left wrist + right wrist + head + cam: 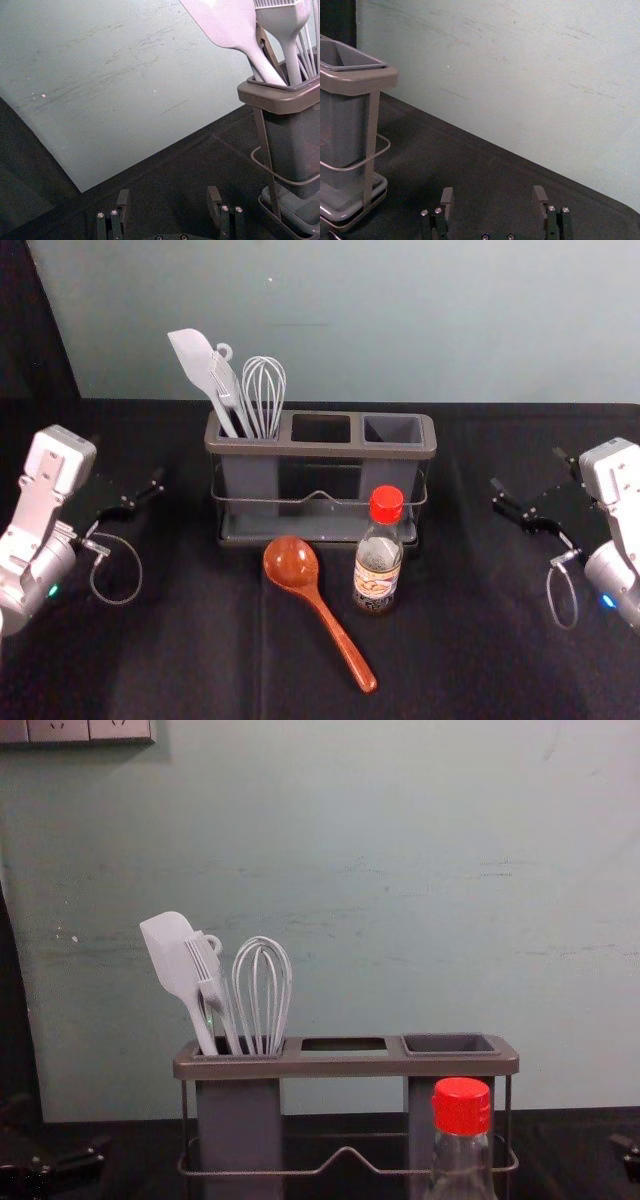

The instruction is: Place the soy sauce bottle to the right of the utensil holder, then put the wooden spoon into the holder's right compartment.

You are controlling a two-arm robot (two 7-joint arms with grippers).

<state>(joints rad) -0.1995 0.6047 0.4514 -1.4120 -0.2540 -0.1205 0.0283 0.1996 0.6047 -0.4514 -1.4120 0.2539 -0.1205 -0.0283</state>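
Fingers of the left gripper (pixel 127 458) are spread wide, with nothing held between them, and the gripper is placed off the left end of the utensil holder (pixel 315 450), well apart from it. The right gripper (pixel 526 468) is matched to it on the other side: its fingers are parted wide, nothing is gripped, and it is set well apart from the holder's right end. Neither soy sauce bottle (pixel 378 565) nor wooden spoon (pixel 322 610) is touched by either gripper.

In the head view, the bottle is seen standing upright, red cap (pixel 386 503) on, in front of the holder's right part. The spoon is laid on the black tabletop (pixel 480 650) to the bottle's left, its bowl pointed toward the holder and its handle slanted nearer and to the right; whether the bowl is in contact with the holder's base cannot be told.

In the chest view, the bottle's cap and upper glass are seen before the right compartment (pixel 450 1044), and a socket panel (pixel 75 730) is shown high on the wall (pixel 400 870). By the left wrist view, the spatula (pixel 225 25) and brush (pixel 286 25) are shown close up in the left compartment, beside the whisk (pixel 262 995). By the right wrist view, the right compartment's open top is shown.
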